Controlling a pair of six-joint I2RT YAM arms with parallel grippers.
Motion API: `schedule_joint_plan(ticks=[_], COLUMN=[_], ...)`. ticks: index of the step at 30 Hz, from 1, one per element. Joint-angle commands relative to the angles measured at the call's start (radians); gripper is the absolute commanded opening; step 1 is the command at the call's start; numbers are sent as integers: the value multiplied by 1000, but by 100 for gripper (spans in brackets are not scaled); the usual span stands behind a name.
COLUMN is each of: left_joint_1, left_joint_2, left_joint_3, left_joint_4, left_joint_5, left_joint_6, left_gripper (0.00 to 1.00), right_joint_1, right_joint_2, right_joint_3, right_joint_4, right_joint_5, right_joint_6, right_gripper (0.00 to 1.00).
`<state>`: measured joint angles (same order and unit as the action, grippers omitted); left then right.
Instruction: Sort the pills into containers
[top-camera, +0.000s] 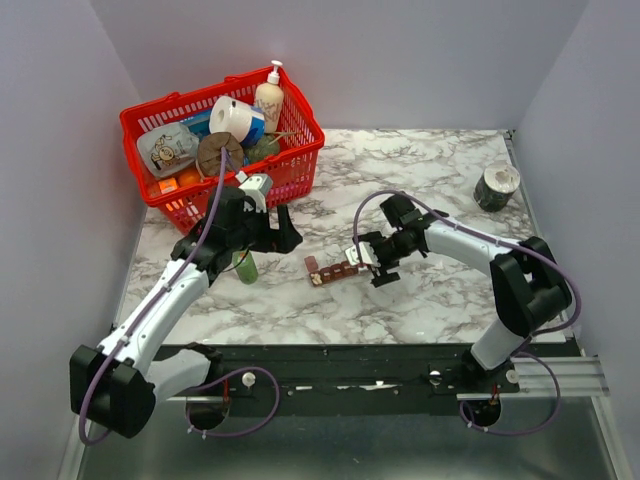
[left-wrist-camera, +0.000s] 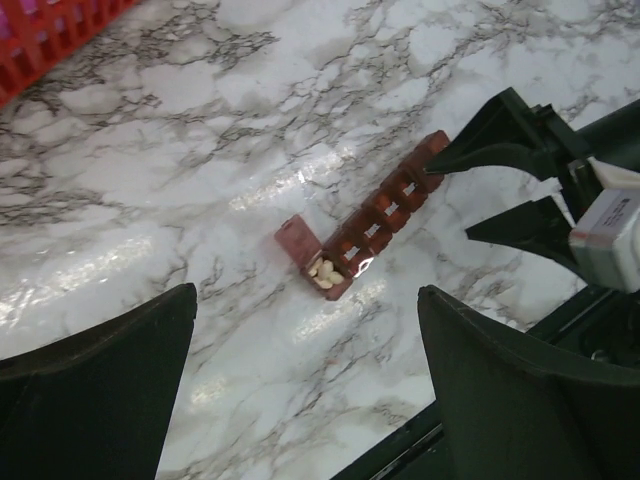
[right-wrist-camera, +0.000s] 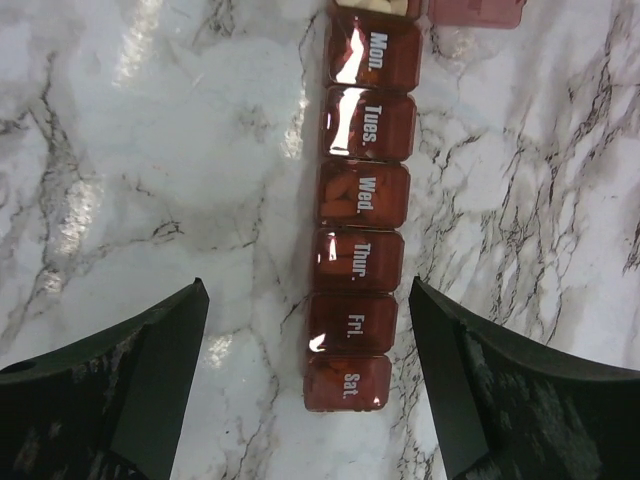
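Note:
The containers (top-camera: 335, 270) are a dark red-brown strip of day-labelled compartments lying on the marble between my two grippers. In the left wrist view the containers (left-wrist-camera: 385, 210) have their near end lid (left-wrist-camera: 297, 242) flipped up, and several pale pills (left-wrist-camera: 325, 272) lie in that compartment. The other lids look shut; reddish pills show through some of them. My left gripper (left-wrist-camera: 305, 292) hangs open above the table just short of that open end. My right gripper (right-wrist-camera: 307, 284) is open, its fingers either side of the "Fri." and "Sat." end of the containers (right-wrist-camera: 355, 230) without touching it.
A red wire basket (top-camera: 300, 165) full of bottles and packets stands at the back left. A green bottle (top-camera: 245, 268) lies under my left arm. A roll of tape (top-camera: 497, 185) sits at the far right. The table's dark front edge (left-wrist-camera: 400, 450) is well away from my left gripper.

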<state>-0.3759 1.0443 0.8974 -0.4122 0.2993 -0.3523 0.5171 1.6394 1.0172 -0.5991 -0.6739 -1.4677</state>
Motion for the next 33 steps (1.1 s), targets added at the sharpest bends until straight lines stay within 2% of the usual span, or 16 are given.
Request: schedule_joint_plan(ticks=[1,12,18,22,25,28,31,33], left_joint_1=[3,2,2,0,-6,-24,-40,-52], left_joint_2=[74,155,184,207,227,247,270,296], left_joint_3=[-38,-69,-66,-54,-42,-28,-23,-22], left_joint_4=[142,216,224,216,216,219,231,246], left_joint_5=[14,12,-3,-14,0,8,11,14], left_joint_6=[-149,-155,-137,-128,-134,-137,-146,-152], left_gripper=[99,95,96,95,95,95,93,92], right_joint_1=[31,61,63,63,61,58,61,60], right_joint_2=[48,143,140,119,106,82,39,10], right_joint_3=[24,75,61,34,18,8,-31,-52], right_joint_4=[85,85,62,50,53,67,50,100], right_joint_5=[138,186,186,204,238,275,211,264], right_joint_6=[7,18,24,43,75,134,136,179], right_gripper=[88,75,58,40,31,30,30,29])
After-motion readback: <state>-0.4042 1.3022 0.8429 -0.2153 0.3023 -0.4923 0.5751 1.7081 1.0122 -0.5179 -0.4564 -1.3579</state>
